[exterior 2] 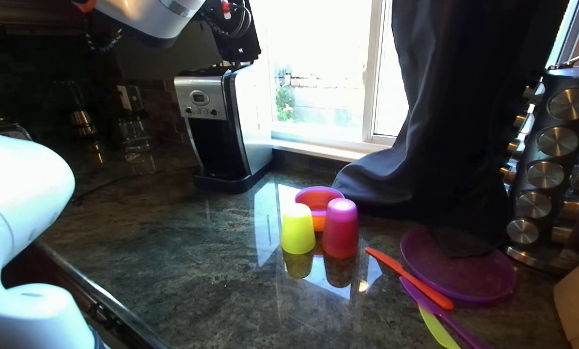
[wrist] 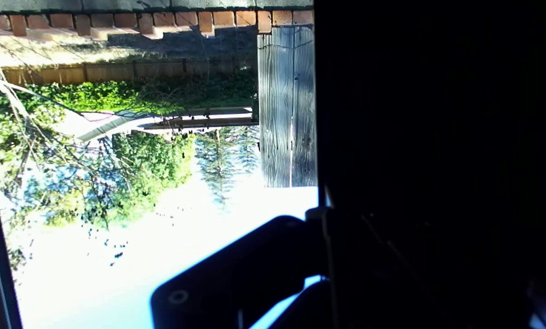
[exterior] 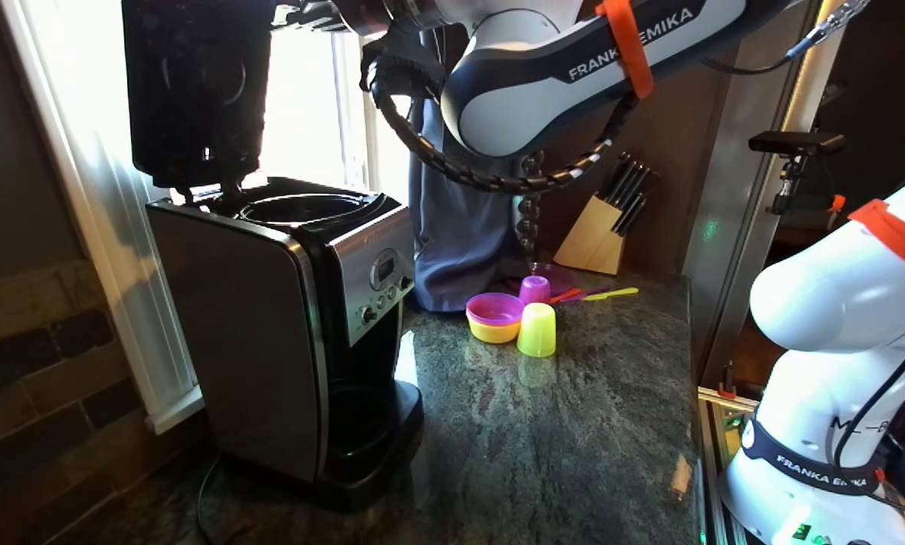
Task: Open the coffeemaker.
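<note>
The coffeemaker [exterior: 248, 341] stands on the counter by the window, and it also shows in an exterior view [exterior 2: 221, 140]. Its black lid [exterior: 195, 91] stands raised, almost upright, above the exposed top opening; the lid also shows raised in an exterior view [exterior 2: 238, 41]. My gripper [exterior: 289, 17] is at the top frame edge, beside the lid's upper edge on the window side. In the wrist view, one dark finger of the gripper [wrist: 327, 219] shows against the window; the other is lost in a black area covering the right half. Contact cannot be made out; the jaws are shut.
A yellow cup [exterior: 537, 331], a purple cup [exterior: 535, 289] and stacked bowls [exterior: 495, 318] stand on the counter. Plastic cutlery and a purple plate [exterior 2: 463, 266] lie nearby. A dark cloth [exterior: 456, 227], a spice rack [exterior 2: 546, 174] and a knife block [exterior: 592, 235] stand behind.
</note>
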